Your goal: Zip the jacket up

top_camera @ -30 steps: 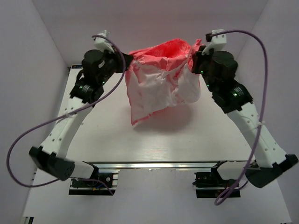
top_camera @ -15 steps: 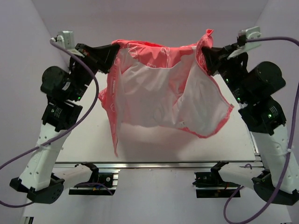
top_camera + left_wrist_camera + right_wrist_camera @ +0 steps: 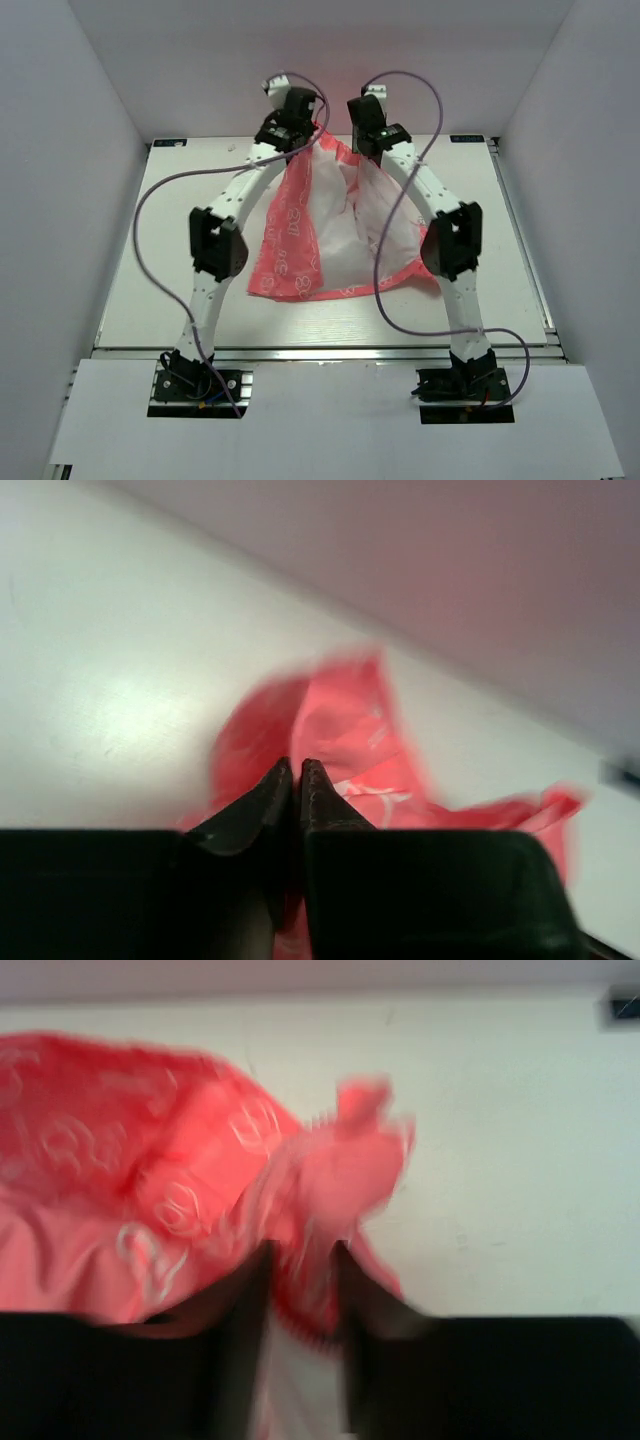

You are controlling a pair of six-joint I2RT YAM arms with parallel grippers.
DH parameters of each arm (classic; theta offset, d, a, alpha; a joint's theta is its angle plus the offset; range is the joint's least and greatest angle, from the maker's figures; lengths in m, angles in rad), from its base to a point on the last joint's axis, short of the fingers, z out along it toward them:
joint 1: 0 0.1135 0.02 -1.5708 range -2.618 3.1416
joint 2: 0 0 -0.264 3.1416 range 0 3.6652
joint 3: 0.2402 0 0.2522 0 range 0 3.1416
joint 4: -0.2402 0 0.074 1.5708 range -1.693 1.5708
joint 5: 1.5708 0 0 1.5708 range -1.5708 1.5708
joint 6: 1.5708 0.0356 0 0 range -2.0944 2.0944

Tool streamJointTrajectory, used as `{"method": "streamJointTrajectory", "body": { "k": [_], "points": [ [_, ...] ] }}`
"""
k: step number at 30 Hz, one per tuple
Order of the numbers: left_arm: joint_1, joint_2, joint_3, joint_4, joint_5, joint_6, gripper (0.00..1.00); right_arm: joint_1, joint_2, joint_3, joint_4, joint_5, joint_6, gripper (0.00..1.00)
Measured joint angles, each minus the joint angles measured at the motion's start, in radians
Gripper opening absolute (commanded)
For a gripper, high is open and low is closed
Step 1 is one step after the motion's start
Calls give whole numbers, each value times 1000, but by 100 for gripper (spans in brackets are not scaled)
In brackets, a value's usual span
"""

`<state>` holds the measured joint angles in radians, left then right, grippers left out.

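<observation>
L gripper (image 3: 295, 767): jaws were seen pressed almost together, w/ a fold of the jacket (image 3: 325, 235) nipped between the tips. R gripper (image 3: 300, 1265): jaws were set a bit wider and a bunched coral edge was loose between them, though that view was blurred. Both pincers were held close together over the far middle of the table (image 3: 150, 270). The jacket was hung below them and toward the near side, white lining out, hem apparently at the surface. Its long axis was laid far-to-near. Neither arm was judged nearer, as the grips sat abt level. No zipper could be made out. The garment was kept well apart from the plain walls (image 3: 60, 150).
</observation>
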<state>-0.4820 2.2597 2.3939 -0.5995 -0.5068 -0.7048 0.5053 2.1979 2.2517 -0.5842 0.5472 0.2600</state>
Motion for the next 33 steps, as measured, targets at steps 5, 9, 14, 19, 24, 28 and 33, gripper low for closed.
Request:
{"method": "streamJointTrajectory", "body": {
  "k": [5,9,14,19,24,28,33],
  "points": [
    [41,222,-71,-82,37,-19,95,-68,174,-33,-82,-134,-4,89],
    [56,197,-163,-107,52,-1,98,-82,-8,-299,-50,-217,-18,90],
    [50,16,-207,-96,91,33,98,-116,-273,-396,-16,-314,8,89],
    [45,-316,-470,-27,163,55,98,-288,-543,-684,19,-394,76,89],
    [45,-551,-822,87,317,69,98,-537,-596,-982,28,-500,132,89],
    [46,-574,-1062,151,473,77,98,-626,-534,-1051,10,-568,161,89],
    [43,-478,-1154,160,592,79,98,-615,-481,-1056,74,-632,198,88]
  ]
}}
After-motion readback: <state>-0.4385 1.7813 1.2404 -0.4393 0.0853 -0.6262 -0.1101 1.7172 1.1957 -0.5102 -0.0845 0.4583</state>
